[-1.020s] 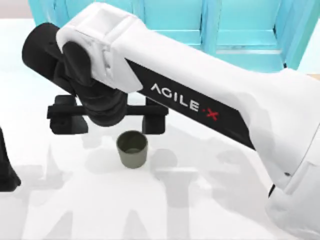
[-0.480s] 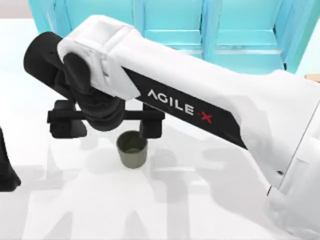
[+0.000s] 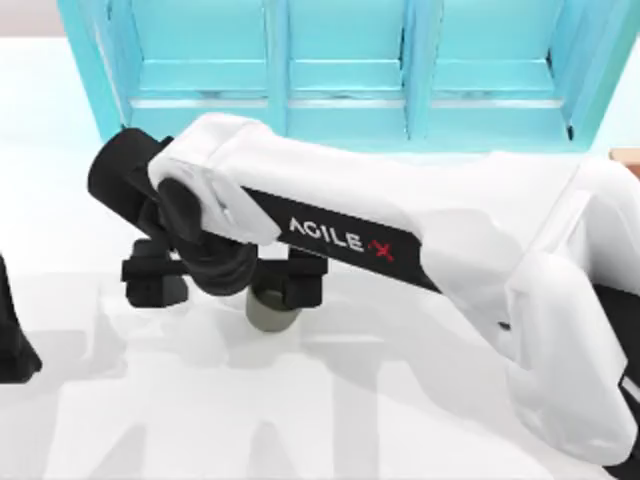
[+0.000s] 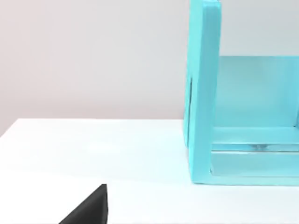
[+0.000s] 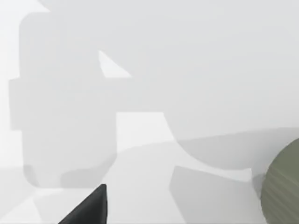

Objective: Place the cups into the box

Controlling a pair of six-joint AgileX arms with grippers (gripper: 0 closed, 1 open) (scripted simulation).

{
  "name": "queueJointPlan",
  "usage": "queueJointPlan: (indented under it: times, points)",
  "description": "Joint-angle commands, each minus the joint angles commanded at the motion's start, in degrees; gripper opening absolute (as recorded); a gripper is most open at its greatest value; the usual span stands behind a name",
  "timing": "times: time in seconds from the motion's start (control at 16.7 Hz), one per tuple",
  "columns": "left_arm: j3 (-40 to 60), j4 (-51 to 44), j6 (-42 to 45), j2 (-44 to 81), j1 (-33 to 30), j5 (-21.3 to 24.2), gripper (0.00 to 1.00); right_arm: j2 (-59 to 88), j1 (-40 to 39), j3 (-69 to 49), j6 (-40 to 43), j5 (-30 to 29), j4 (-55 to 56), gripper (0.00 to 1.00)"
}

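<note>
A dark olive-grey cup [image 3: 271, 314] stands upright on the white table, left of centre. My right gripper [image 3: 228, 287] hangs over it, open, with its black fingers [image 3: 304, 283] spread wide. The cup's rim is tucked under the finger on the right, and the top of the cup is hidden. In the right wrist view the cup [image 5: 284, 186] shows at the frame's edge beside a black fingertip [image 5: 89, 210]. A tan corner of the box [image 3: 628, 156] peeks in at the table's right edge. My left arm [image 3: 12, 345] is parked at the left edge.
A big cyan three-bay shelf unit [image 3: 340, 70] runs along the back of the table, and its end wall [image 4: 202, 93] stands close in the left wrist view. My right arm's white body [image 3: 450, 260] spans the table's right half.
My right gripper has come down and moved toward the table's front, from behind the cup to over its rim. Its fingers stay spread. The cup has moved slightly to the right.
</note>
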State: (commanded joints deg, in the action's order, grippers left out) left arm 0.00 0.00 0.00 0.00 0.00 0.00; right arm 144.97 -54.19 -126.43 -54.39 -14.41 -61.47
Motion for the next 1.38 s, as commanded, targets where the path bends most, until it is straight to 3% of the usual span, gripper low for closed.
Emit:
queueJointPlan:
  times: [0.18, 0.96, 1.38]
  points:
    - [0.0, 0.0, 0.0, 0.0, 0.0, 0.0, 1.0, 0.0, 0.0, 0.0, 0.0, 0.0, 0.0, 1.0]
    - [0.0, 0.0, 0.0, 0.0, 0.0, 0.0, 1.0, 0.0, 0.0, 0.0, 0.0, 0.0, 0.0, 0.02]
    - [0.0, 0.0, 0.0, 0.0, 0.0, 0.0, 1.0, 0.0, 0.0, 0.0, 0.0, 0.0, 0.0, 0.0]
